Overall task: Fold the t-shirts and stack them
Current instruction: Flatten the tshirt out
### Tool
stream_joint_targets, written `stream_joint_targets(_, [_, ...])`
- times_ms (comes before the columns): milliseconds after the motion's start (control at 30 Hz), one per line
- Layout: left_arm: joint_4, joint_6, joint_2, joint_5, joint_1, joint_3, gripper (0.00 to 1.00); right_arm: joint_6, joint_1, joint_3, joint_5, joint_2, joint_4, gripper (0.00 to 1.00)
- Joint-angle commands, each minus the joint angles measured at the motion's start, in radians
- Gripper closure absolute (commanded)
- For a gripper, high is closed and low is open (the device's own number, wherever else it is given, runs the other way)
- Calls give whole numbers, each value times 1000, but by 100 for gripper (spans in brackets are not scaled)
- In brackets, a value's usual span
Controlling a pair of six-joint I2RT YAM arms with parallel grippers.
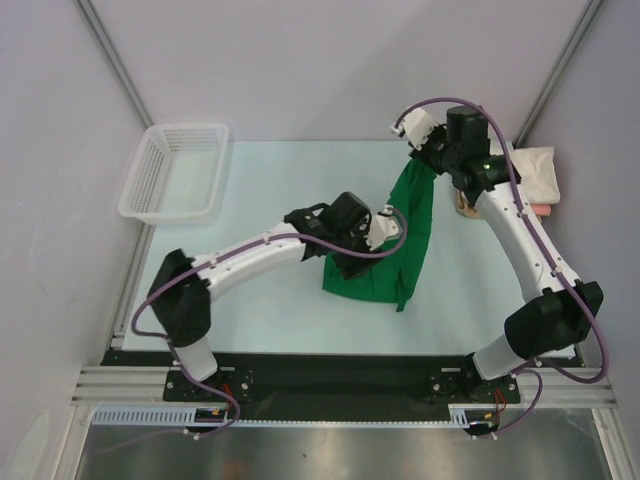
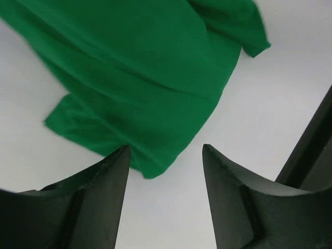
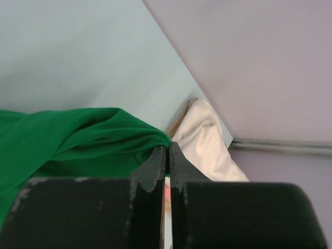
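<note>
The bright green t-shirt (image 1: 410, 240) hangs from my right gripper (image 1: 432, 160), which is shut on its upper edge and lifts it; its lower part rests on the table. In the right wrist view the jaws (image 3: 167, 148) pinch the green cloth (image 3: 78, 140). My left gripper (image 1: 385, 228) is open beside the hanging shirt; in the left wrist view its fingertips (image 2: 165, 150) stand just above the shirt's lower corner (image 2: 145, 104), holding nothing. The folded cream t-shirt (image 1: 535, 172) lies at the right back on a salmon-pink one (image 1: 543, 210); the cream one also shows in the right wrist view (image 3: 207, 140).
A white plastic mesh basket (image 1: 175, 170) stands at the back left of the pale table (image 1: 270, 180). Grey walls and metal frame posts close in the back and sides. A black rail runs along the near edge.
</note>
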Motion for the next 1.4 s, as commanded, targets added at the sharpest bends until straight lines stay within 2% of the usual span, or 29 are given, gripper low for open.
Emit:
stream_joint_targets(0, [27,-68,92,77,-5,61,37,39,-40,38,6,-6,59,100])
stream_joint_targets(167, [38,-88,224,82,-33,120,42,39,-65,9,3,-32,57,100])
stream_joint_targets(367, [31,-82,359,75,-91,208,35,55,-89,-26,-17,-52,64,100])
stream_joint_targets(467, [21,-68,408,65,-117,239,35,57,-98,-40,-26,-61,67,100])
stream_joint_targets(567, [15,-56,433,49,-125,240,46,63,-105,-46,-30,-60,73,100])
stream_joint_targets(600, [12,-48,438,49,-125,239,59,72,-106,-48,-35,-61,73,100])
stream_joint_targets(667, [7,-33,439,36,-125,228,73,75,-111,-54,-38,-63,76,100])
stream_joint_targets(700, [3,-31,435,22,-125,225,96,77,-112,-61,-38,-65,77,100])
stream_joint_targets(733, [3,-29,424,4,-125,219,100,75,-111,-64,-38,-72,79,100])
stream_joint_targets(767, [3,-31,409,-13,-123,201,100,75,-112,-71,-38,-77,80,100])
stream_joint_targets(867, [-6,9,265,-93,-116,143,99,83,-115,-75,-46,-129,51,100])
stream_joint_targets(933, [3,38,95,-182,-107,92,100,92,-115,-94,-61,-175,24,100])
stream_joint_targets(1000, [11,101,-14,-263,-94,10,98,106,-115,-121,-93,-268,-30,100])
stream_joint_targets(1033, [11,154,-129,-288,-94,-16,96,115,-115,-158,-102,-313,-44,100])
stream_joint_targets(1100, [4,205,-229,-338,-94,-98,90,135,-115,-199,-153,-443,-96,100])
stream_joint_targets(1133, [-2,236,-316,-377,-93,-147,89,141,-115,-228,-173,-489,-125,100])
stream_joint_targets(1300, [-42,296,-541,-426,-93,-220,89,204,-111,-284,-315,-757,-266,100])
stream_joint_targets(1367, [13,342,-623,-475,-79,-272,89,241,-112,-305,-320,-782,-260,100])
